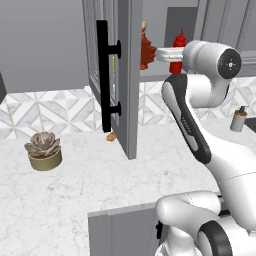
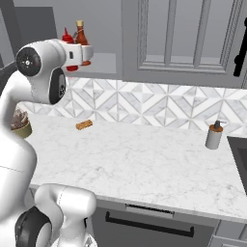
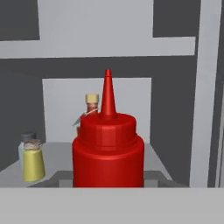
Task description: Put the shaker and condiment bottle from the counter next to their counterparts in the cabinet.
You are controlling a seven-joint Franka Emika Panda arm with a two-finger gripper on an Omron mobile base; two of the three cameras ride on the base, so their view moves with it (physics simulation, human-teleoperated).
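**Red bottle at the shelf, release comes next**

You've got the condiment bottle [image 3: 108, 151] pinched in the gripper [image 1: 172, 54], up inside the open cabinet [image 1: 127, 75] beside the leaf-shaped bottle [image 1: 146, 50]. The yellow shaker [image 3: 33, 161] sits on the shelf [image 3: 148, 155] already. I'd say: lower until the base rests, then spread the jaws and back straight out.

We look from behind the arm, left and right, over the counter [image 1: 75, 185] toward the open cabinet [image 1: 131, 75]; both share its shelf. Our hand camera sits close, facing the condiment bottle [image 3: 108, 151] inside the cabinet.
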